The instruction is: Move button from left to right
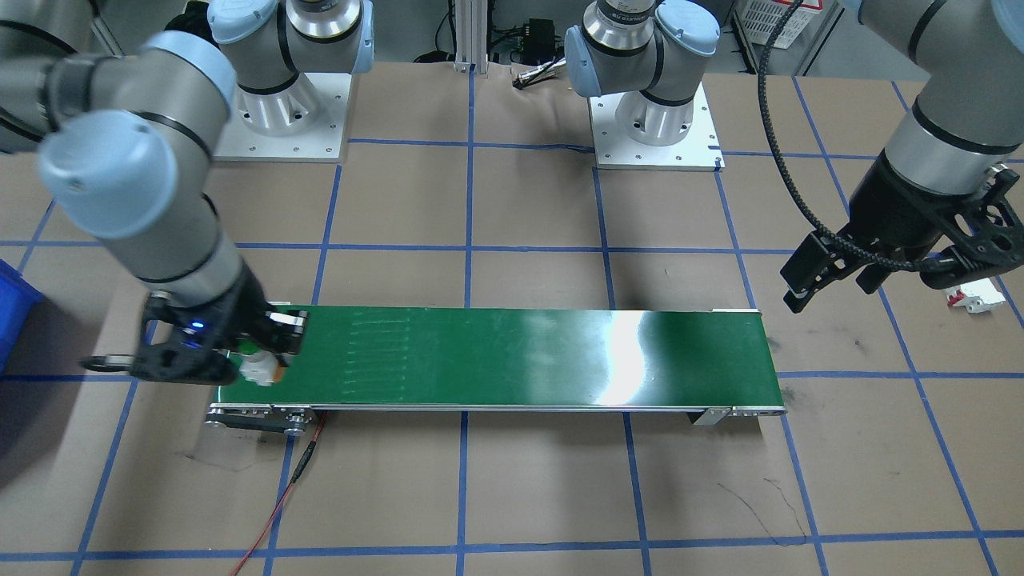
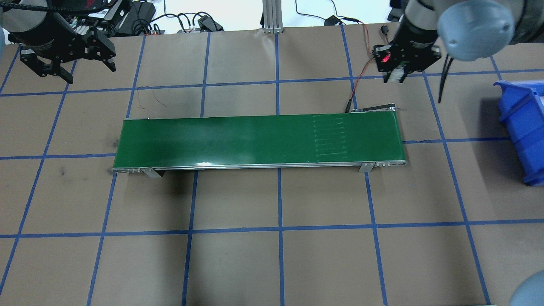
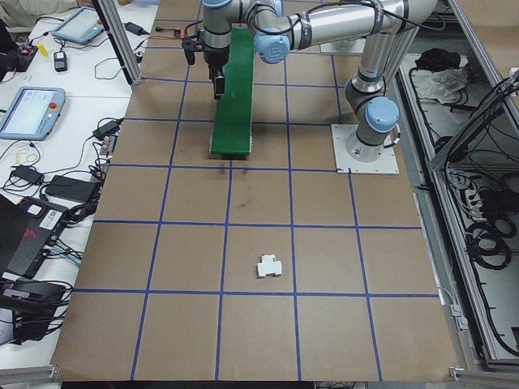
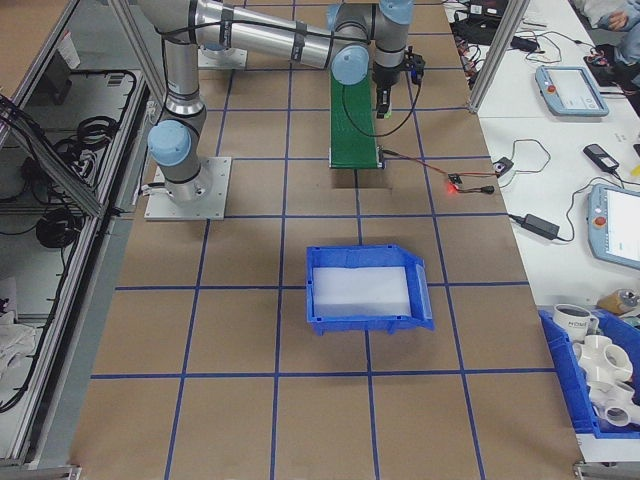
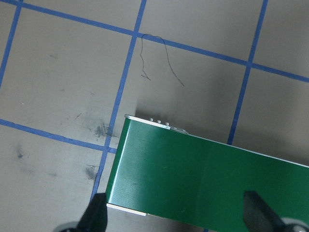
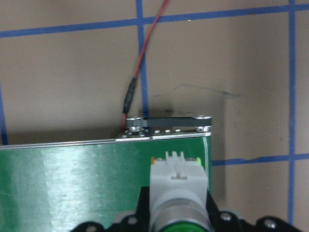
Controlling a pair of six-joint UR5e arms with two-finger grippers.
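Observation:
The button (image 6: 176, 183), a white block with a round green cap, sits between the fingers of my right gripper (image 1: 260, 362), which is shut on it. It hangs over the right end of the green conveyor belt (image 1: 496, 352), near the roller corner. The overhead view shows the same button (image 2: 397, 75) as a white speck in the right gripper (image 2: 397, 77). My left gripper (image 1: 832, 286) hovers open and holds nothing beyond the belt's left end. In the left wrist view, that end of the belt (image 5: 203, 174) lies below its spread fingertips (image 5: 96, 215).
A white breaker block with red marks (image 1: 976, 296) lies on the table well past the belt's left end. A blue bin (image 2: 525, 127) stands past the belt's right end. A red wire (image 1: 280, 500) runs from the belt's motor end across the paper.

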